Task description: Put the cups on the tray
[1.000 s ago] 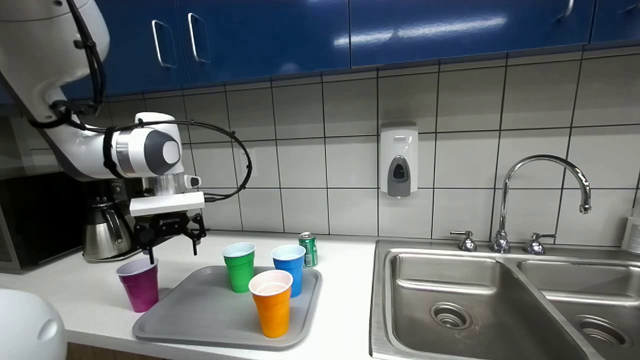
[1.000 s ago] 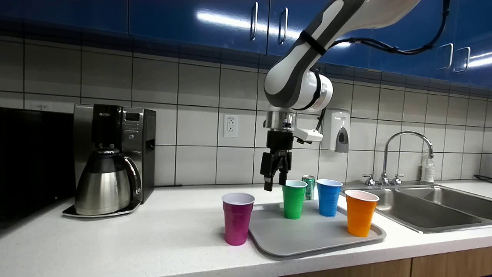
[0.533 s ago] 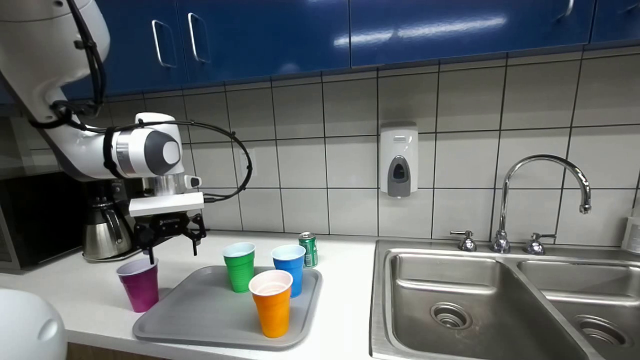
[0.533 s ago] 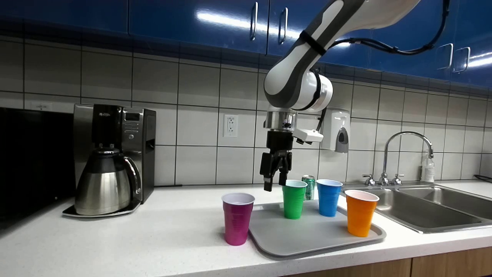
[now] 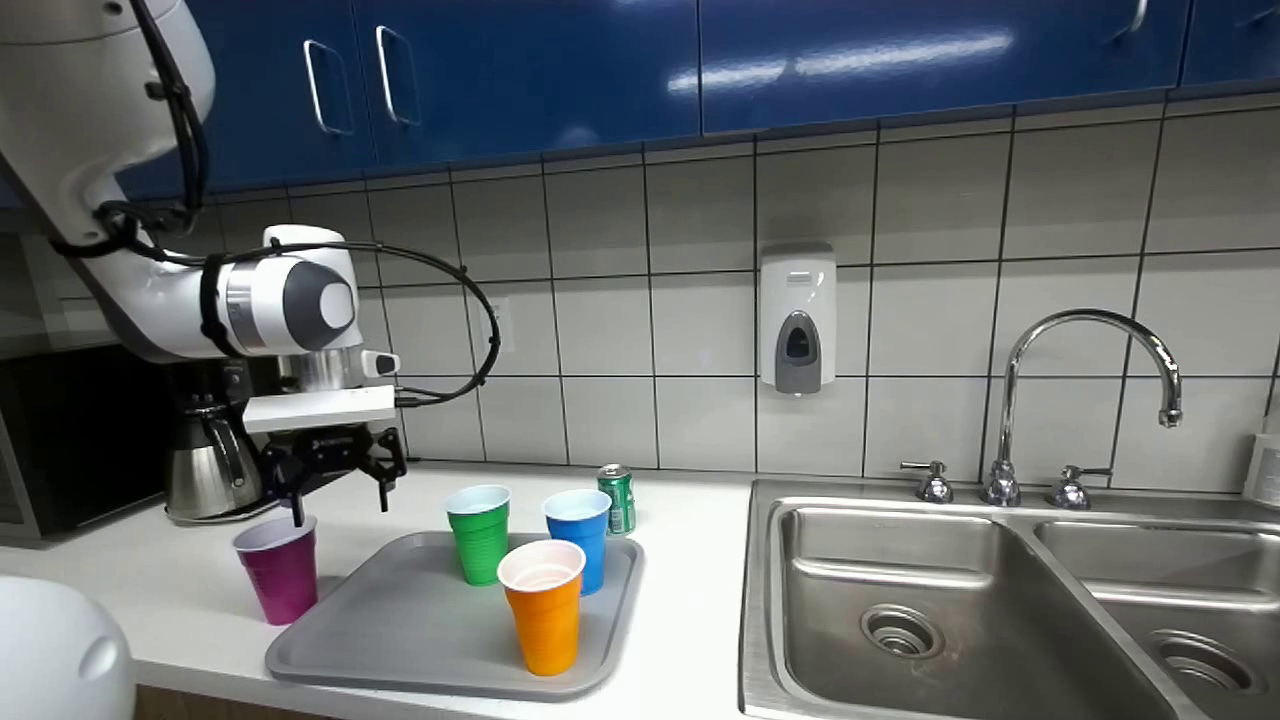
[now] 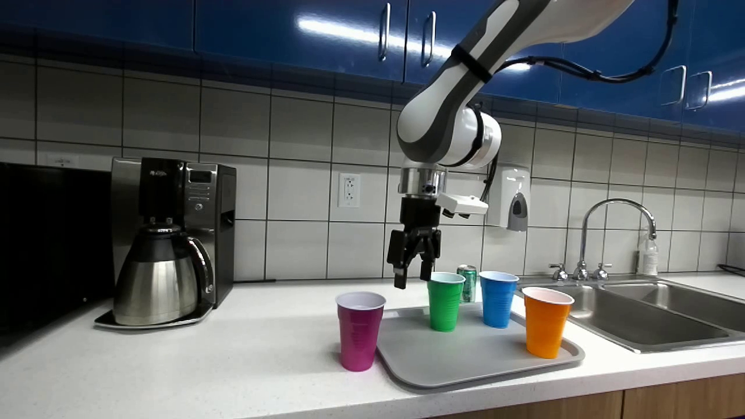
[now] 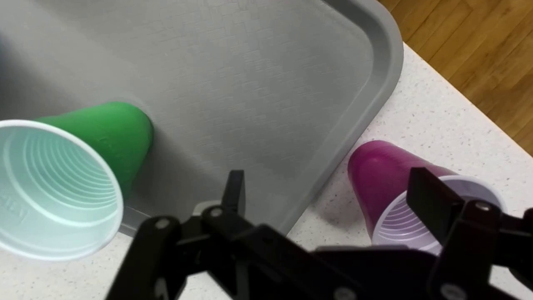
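The purple cup (image 5: 280,578) stands upright on the counter just beside the grey tray (image 5: 400,640). On the tray are the green cup (image 6: 444,309), the blue cup (image 6: 498,306) and the orange cup (image 6: 544,331), all upright. My gripper (image 6: 413,278) hangs open, its jaws wide apart with nothing between them. In an exterior view it is above and behind the purple cup, with a visible gap. The wrist view shows one finger (image 7: 431,202) in front of the purple cup's mouth and the other finger (image 7: 235,191) in front of the tray. Blue and orange cups are outside the wrist view.
A green can (image 5: 618,500) stands behind the tray. The coffee pot (image 6: 157,279) and coffee maker (image 6: 210,233) are at the back of the counter. A steel sink (image 5: 900,560) with a faucet (image 5: 1010,400) lies to the right. The counter's front edge borders wooden floor (image 7: 479,54).
Over the last half second my gripper has shifted slightly left in both exterior views and turned a little. It stays open. The cups and the tray have not moved.
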Robot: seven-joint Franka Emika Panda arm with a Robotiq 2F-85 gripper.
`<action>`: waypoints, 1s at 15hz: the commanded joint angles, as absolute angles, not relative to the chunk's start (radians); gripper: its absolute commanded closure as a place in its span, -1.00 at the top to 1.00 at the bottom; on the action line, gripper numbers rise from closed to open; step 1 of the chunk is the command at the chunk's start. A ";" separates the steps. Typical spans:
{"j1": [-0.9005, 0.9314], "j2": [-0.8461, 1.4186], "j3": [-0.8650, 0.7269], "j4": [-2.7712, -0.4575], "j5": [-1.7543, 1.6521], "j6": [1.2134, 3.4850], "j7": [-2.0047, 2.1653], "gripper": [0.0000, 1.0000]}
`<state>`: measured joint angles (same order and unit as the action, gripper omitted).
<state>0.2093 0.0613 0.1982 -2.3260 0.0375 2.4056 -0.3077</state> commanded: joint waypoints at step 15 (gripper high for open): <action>0.261 0.201 0.235 -2.202 -0.015 2.447 -0.126 1.00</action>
<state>0.2551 0.1598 0.2283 -2.2435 0.0203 2.4411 -0.1739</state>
